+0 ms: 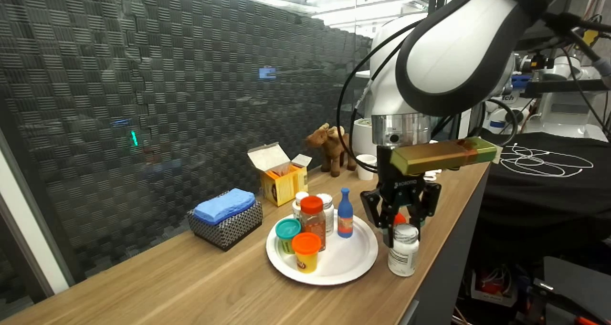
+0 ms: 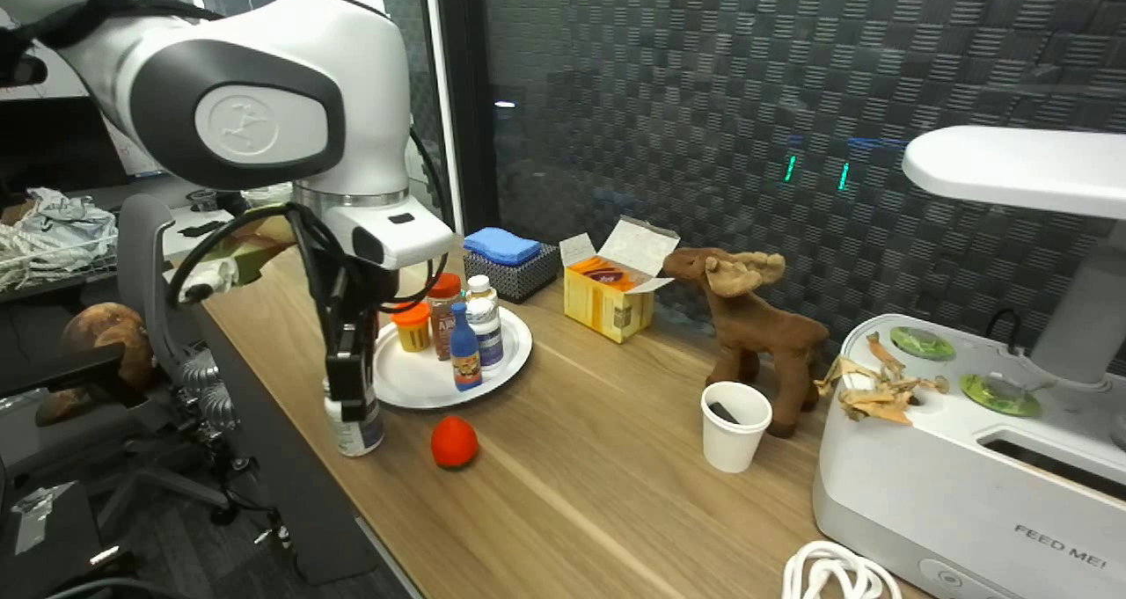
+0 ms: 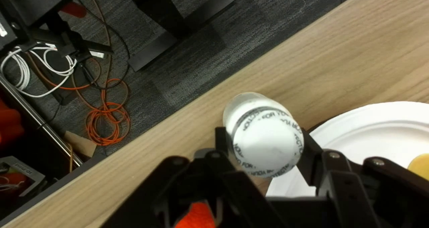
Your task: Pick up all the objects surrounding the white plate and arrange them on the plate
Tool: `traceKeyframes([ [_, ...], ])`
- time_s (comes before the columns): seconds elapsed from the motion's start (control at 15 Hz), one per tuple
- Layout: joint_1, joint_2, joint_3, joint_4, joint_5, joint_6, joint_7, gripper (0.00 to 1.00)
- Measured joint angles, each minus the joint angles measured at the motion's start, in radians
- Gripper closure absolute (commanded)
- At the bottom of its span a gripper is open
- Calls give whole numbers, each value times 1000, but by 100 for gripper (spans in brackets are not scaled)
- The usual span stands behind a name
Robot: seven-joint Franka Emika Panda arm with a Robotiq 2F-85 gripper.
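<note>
Between the table's edge and the white plate [image 1: 351, 263] stands a white bottle [image 1: 402, 263], apparently on the tabletop. My gripper [image 1: 405, 239] has its fingers against both sides of that bottle just below the cap; the wrist view shows the printed cap [image 3: 268, 142] between them. Next to the gripper lies a red round object [image 2: 455, 443], mostly hidden behind it in an exterior view. On the plate are a blue bottle [image 1: 345, 215], a red-capped jar [image 1: 313, 222], a teal-lidded tub [image 1: 288, 229], an orange-lidded yellow tub [image 1: 306, 256] and two white-capped bottles [image 1: 327, 215].
Behind the plate sit a dark box with a blue cloth [image 1: 225, 205] on it and an open yellow carton [image 1: 285, 184]. A plush moose [image 2: 761, 335], a paper cup [image 2: 735, 427] and a white planter [image 2: 959, 458] are further along. The table's edge [image 3: 201, 110] runs close beside the bottle.
</note>
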Motion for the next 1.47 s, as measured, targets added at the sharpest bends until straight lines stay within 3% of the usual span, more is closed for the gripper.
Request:
traceKeyframes([
  [0.87, 46, -22, 54, 73, -83, -25, 163, 74],
  [1.47, 53, 123, 55, 185, -83, 123, 179, 74],
])
